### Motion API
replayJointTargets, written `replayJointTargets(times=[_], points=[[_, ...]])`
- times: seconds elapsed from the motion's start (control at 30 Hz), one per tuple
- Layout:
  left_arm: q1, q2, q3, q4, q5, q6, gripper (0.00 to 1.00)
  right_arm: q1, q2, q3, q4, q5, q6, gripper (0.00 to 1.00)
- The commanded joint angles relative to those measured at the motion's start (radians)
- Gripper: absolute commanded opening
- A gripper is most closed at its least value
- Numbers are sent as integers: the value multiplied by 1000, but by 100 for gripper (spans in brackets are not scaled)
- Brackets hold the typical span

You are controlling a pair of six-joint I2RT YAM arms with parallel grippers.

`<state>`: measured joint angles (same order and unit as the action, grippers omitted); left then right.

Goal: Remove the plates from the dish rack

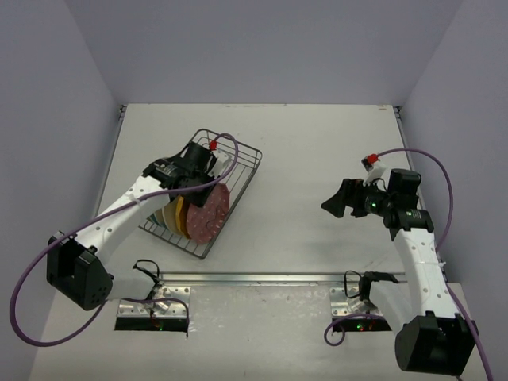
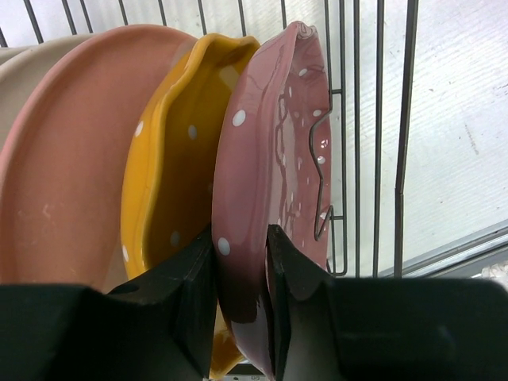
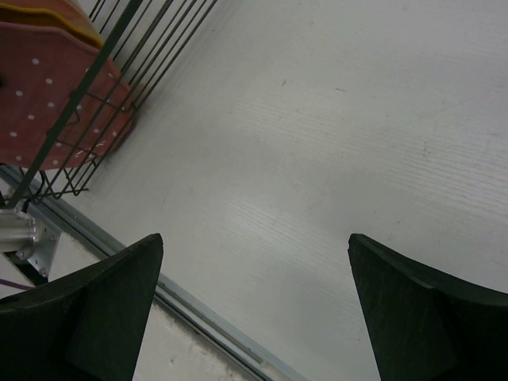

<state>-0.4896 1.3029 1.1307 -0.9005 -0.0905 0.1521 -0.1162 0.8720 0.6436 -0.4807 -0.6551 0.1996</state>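
White table (image 1: 317,143), left tool (image 2: 240,255) clenched on rim of pink dotted plate (image 2: 270,143) in dish rack (image 1: 240,163), right tool (image 3: 254,266) released, well apart.

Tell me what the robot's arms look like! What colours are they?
Both the left arm and the right arm are white tubes with chunky black joints and black bases. A long purple cable loops along each one, with a small red cap near the wrist. The fingers are black and blocky.
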Motion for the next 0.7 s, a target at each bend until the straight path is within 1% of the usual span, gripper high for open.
replayJointTargets(times=[0.0, 0.17, 0.23, 0.37, 0.43, 0.5, 0.57, 0.63, 0.67], points=[[-4, -64, 101, -17, -87, 33, 0, -7, 25, 57, -2, -90, -40, 99], [-4, -90, 176, -1, -217, 65, 0, -7, 36, 86, -11, -104, -67, 99], [-4, -88, 232, -5, -269, 79, 0, -5, 35, 94, -10, -106, -73, 99], [-4, -90, 317, 8, -319, 137, 0, -6, 42, 110, -3, -121, -79, 99], [-4, -101, 355, 19, -314, 158, 0, -5, 44, 124, 5, -138, -83, 99], [-4, -119, 399, 26, -275, 172, 0, -5, 47, 136, 21, -164, -79, 99], [-3, -141, 440, 41, -197, 171, 0, -5, 50, 150, 57, -199, -56, 99], [-4, -159, 461, 30, -77, 166, 0, -1, 59, 166, 117, -240, -8, 99], [-4, -170, 471, 25, 32, 150, 0, 3, 70, 183, 137, -255, 12, 99]])
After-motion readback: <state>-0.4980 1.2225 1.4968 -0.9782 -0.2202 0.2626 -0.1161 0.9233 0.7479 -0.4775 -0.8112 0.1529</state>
